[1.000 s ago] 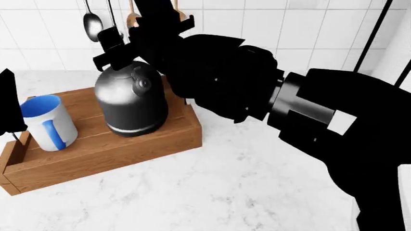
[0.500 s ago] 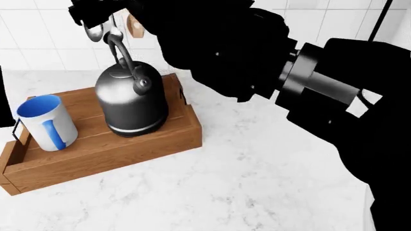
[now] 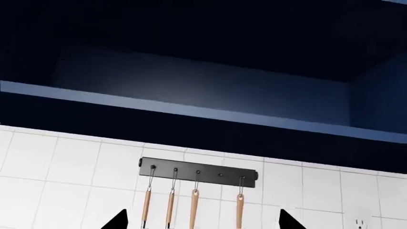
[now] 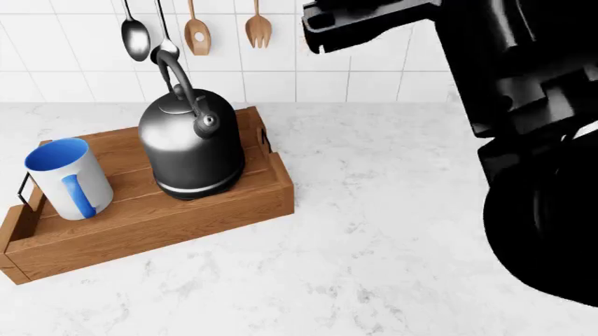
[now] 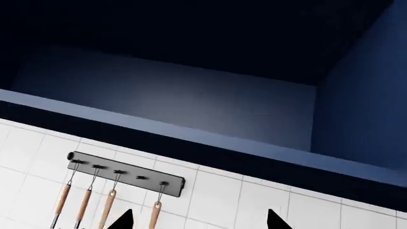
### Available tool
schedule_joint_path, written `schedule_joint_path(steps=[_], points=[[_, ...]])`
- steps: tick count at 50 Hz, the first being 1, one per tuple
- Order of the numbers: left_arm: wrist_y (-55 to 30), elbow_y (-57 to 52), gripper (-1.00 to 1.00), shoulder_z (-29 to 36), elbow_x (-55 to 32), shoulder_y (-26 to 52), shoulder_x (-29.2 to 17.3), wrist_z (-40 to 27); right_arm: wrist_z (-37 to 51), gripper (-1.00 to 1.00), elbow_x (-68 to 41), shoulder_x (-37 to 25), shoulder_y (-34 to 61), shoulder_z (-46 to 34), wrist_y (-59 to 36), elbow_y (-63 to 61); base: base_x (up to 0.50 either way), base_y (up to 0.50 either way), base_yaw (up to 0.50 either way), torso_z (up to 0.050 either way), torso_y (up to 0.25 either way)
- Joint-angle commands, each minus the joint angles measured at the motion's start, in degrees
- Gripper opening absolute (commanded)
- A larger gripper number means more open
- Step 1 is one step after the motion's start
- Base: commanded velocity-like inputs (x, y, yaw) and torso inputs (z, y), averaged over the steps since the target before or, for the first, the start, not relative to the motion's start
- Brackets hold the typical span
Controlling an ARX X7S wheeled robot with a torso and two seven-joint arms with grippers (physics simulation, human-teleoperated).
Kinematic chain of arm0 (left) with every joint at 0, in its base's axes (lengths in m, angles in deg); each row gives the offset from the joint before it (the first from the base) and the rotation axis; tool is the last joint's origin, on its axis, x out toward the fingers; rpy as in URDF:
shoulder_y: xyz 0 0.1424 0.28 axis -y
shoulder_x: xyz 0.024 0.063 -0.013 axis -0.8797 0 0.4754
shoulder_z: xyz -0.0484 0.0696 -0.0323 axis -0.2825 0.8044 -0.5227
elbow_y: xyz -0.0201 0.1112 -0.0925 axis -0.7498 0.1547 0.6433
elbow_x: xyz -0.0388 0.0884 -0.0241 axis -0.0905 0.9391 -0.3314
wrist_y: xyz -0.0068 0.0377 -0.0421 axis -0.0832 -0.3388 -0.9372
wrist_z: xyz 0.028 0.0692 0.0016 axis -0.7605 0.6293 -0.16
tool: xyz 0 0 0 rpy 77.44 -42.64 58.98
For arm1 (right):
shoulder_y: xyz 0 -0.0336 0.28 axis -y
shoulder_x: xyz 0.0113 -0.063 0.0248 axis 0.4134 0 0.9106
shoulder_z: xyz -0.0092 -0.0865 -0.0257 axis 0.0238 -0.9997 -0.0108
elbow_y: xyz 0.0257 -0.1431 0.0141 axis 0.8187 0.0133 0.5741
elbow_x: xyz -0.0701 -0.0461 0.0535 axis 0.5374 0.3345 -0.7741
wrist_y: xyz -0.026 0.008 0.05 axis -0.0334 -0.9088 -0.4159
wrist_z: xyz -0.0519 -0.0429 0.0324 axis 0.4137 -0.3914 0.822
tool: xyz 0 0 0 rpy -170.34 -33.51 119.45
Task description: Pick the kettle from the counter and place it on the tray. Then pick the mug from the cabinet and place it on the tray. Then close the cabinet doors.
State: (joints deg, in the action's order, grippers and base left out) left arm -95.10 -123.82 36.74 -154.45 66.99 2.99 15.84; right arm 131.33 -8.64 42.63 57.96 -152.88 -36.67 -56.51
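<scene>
The right arm [image 4: 523,126] has lifted off the kettle [image 4: 192,143] and swung up and right, baring its handle.

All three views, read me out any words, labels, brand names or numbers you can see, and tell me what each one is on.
There is none to read. The kettle, the mug, the tray, the counter, the wall tiles, the utensil rail and the open cabinet all show plain surfaces with no print.
</scene>
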Motion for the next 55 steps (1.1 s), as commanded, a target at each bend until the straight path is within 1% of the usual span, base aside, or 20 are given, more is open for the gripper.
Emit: schedule_joint_path(steps=[1,3,5,10,13,16,18,21,23,26,30,33,42,55], points=[[5.4,-8.1,1.0,5.6,-6.8,6.1,-1.0,-10.9,14.7,1.0,14.6,-18.8,11.4,-26.6,9.5,-21.7,0.0,0.0,0.0,0.0,0.0],[4.7,-8.7,1.0,5.3,-8.4,7.0,0.0,-11.8,15.4,1.0,19.7,-20.8,11.4,-32.2,11.6,-21.7,0.0,0.0,0.0,0.0,0.0],[1.4,-8.7,1.0,4.7,-10.7,9.8,2.4,-13.4,15.5,1.0,23.1,-22.9,11.4,-36.0,12.9,-21.7,0.0,0.0,0.0,0.0,0.0],[-7.2,-8.7,1.0,-0.8,-16.7,13.1,8.4,-16.1,13.5,1.0,24.4,-28.0,11.4,-36.2,12.0,-21.7,0.0,0.0,0.0,0.0,0.0],[-9.8,-8.6,1.0,-2.6,-19.5,14.9,10.0,-17.8,12.6,1.0,24.4,-30.1,11.4,-35.7,11.5,-21.7,0.0,0.0,0.0,0.0,0.0],[-10.5,-8.6,1.0,-2.9,-21.8,17.7,10.3,-20.0,10.2,1.0,23.1,-33.5,11.4,-33.2,10.2,-21.7,0.0,0.0,0.0,0.0,0.0],[-10.5,-8.6,1.0,-2.6,-23.1,20.2,9.7,-21.7,8.1,1.0,21.4,-35.9,11.4,-30.5,8.9,-21.7,0.0,0.0,0.0,0.0,0.0],[-9.7,-8.6,1.0,-1.3,-25.1,25.3,7.5,-25.0,5.6,1.0,19.7,-38.8,11.4,-27.6,7.7,-21.7,0.0,0.0,0.0,0.0,0.0],[-9.5,-8.6,1.0,-0.4,-26.9,29.9,5.3,-27.4,4.5,1.0,19.4,-40.1,11.4,-27.0,7.9,-21.7,0.0,0.0,0.0,0.0,0.0],[-9.0,-8.6,1.0,0.2,-29.8,35.5,3.2,-30.2,4.0,1.0,19.4,-40.6,11.3,-28.0,9.6,-21.7,0.0,0.0,0.0,0.0,0.0],[-9.7,-8.2,1.0,-0.5,-31.2,37.4,2.9,-31.3,4.7,1.0,21.0,-40.0,11.4,-30.7,11.3,-21.7,0.0,0.0,0.0,0.0,0.0],[-10.7,-8.1,1.0,-1.4,-31.7,37.1,3.4,-31.4,5.5,1.0,21.9,-39.3,11.4,-32.0,11.8,-21.7,0.0,0.04,0.0,0.0,0.0],[-14.1,-7.5,1.0,-4.6,-32.1,34.5,6.0,-30.9,8.2,1.0,24.1,-37.8,11.4,-35.2,13.5,-21.7,0.0,0.5,0.0,0.0,0.0],[-15.2,-7.6,1.0,-6.7,-33.9,32.9,7.2,-31.6,9.9,1.0,25.4,-36.1,11.4,-37.4,14.7,-21.7,0.0,0.5,0.0,0.0,0.0]])
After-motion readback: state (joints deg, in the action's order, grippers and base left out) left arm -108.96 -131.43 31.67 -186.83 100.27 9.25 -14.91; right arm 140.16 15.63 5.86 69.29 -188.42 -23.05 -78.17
